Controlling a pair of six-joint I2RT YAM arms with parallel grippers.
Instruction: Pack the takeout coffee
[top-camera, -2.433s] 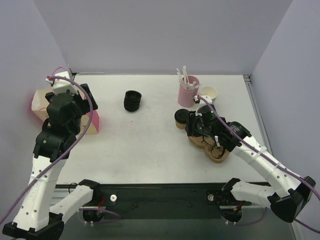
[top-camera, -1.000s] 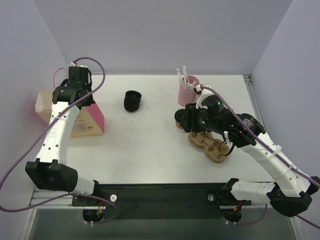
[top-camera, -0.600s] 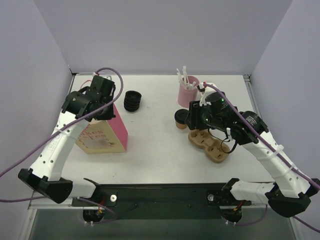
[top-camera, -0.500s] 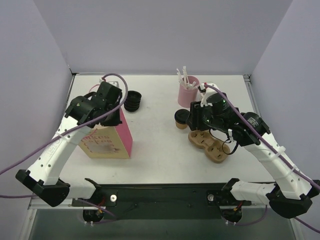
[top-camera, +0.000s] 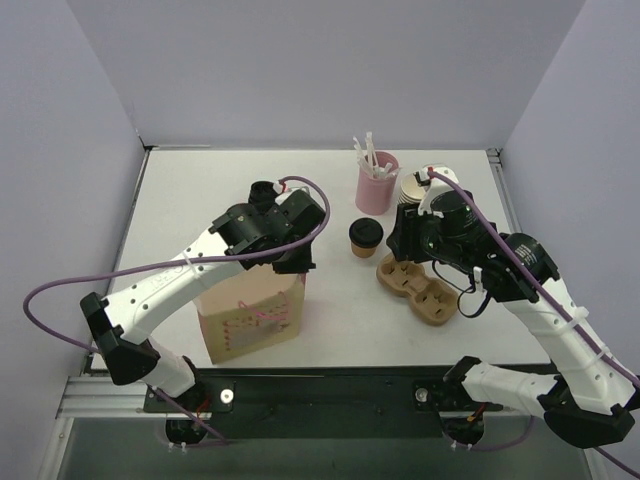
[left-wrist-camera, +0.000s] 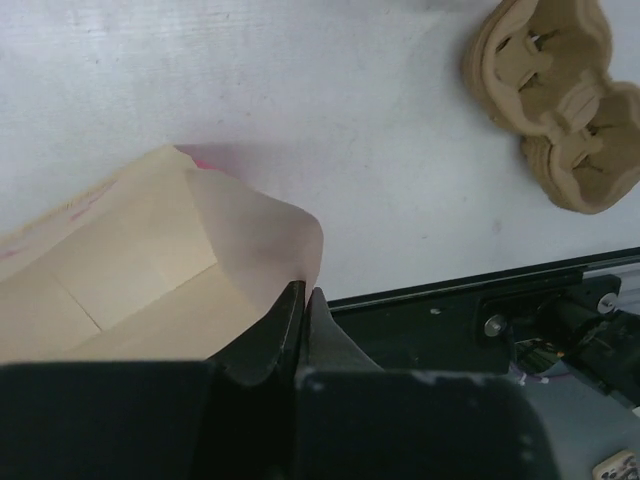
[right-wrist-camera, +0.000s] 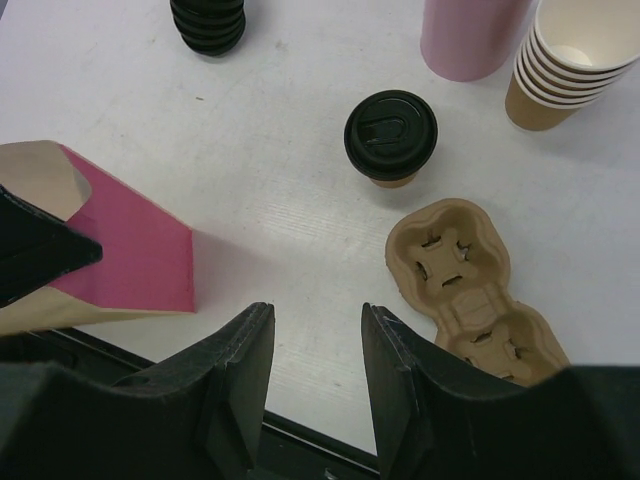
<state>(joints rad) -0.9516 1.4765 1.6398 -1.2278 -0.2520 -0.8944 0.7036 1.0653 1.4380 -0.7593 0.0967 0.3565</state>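
The takeout coffee (top-camera: 367, 236), a brown paper cup under a round black lid, stands upright on the white surface (top-camera: 340, 305) near the middle. It sits just beyond the 2-slot pulp cup carrier (top-camera: 420, 293), which lies flat toward the right, and nothing grips it.

The left hand (left-wrist-camera: 303, 300) is pressed together, pinching the top rim of the paper bag (top-camera: 250, 310). The bag stands at the near edge of the surface with its mouth open, tan inside and pink on one side. It is well apart from the coffee, to the coffee's left.

The right hand (right-wrist-camera: 315, 315) hangs above the surface with its fingers partly spread and nothing between them. In its wrist view it points down at bare surface between the bag and the carrier, short of the coffee.

At the far right stand a pink cup (top-camera: 377, 182) holding white sticks and, just beside it, a stack of lidless cups (top-camera: 413, 190). A stack of black lids (right-wrist-camera: 208, 22) stands farther left.
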